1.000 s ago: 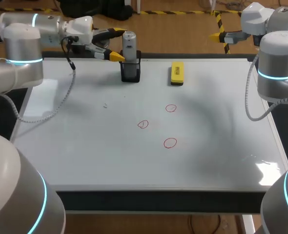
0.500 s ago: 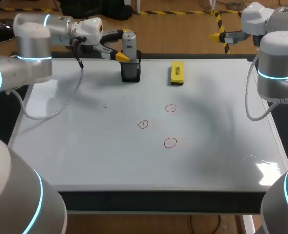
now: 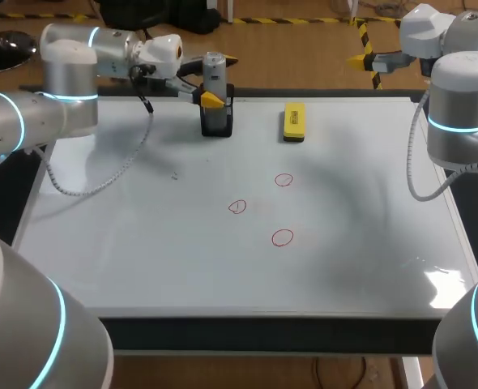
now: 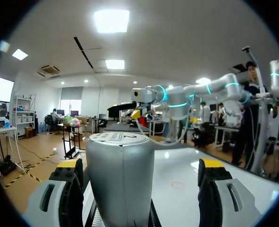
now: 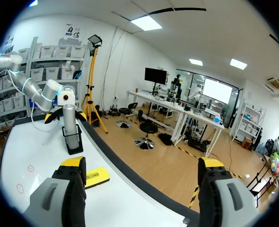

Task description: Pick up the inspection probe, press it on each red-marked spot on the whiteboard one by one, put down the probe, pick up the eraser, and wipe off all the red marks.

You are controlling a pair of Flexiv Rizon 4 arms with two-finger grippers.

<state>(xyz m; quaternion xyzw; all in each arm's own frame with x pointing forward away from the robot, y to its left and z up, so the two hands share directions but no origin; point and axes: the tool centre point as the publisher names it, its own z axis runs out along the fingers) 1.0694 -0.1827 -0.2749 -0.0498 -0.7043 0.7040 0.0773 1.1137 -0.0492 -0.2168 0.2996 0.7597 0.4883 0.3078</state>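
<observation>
Over the last second the left arm has swung right along the far edge of the whiteboard [image 3: 142, 243]. The left tool [image 3: 215, 81] began left of the inspection probe [image 3: 214, 71], and its yellow tips now reach it. The right arm, the eraser and the red marks have not moved. The probe, a grey cylinder with a flat top, stands upright in a black holder [image 3: 216, 120] at the far side of the whiteboard, left of the middle. In the left wrist view it rises between the left tool's two fingers. These are spread apart: one finger [image 4: 68, 189] is just beside the probe's body, and there is a clear gap to the other, so the tool is not clamped on it. In the head view one yellow tip lies on the probe's near side, just above the holder's rim. The yellow eraser [image 3: 294, 121] lies flat to the right of the holder, near it but apart. Three red marks, one far [image 3: 283, 180], one left [image 3: 237, 207] and one near [image 3: 282, 237], sit around the middle of the whiteboard, well apart from both tools. The right tool [image 5: 142, 172] hangs off the far right corner with its fingers apart and nothing between them. From there the probe and holder show well ahead of it, with the eraser nearer.
</observation>
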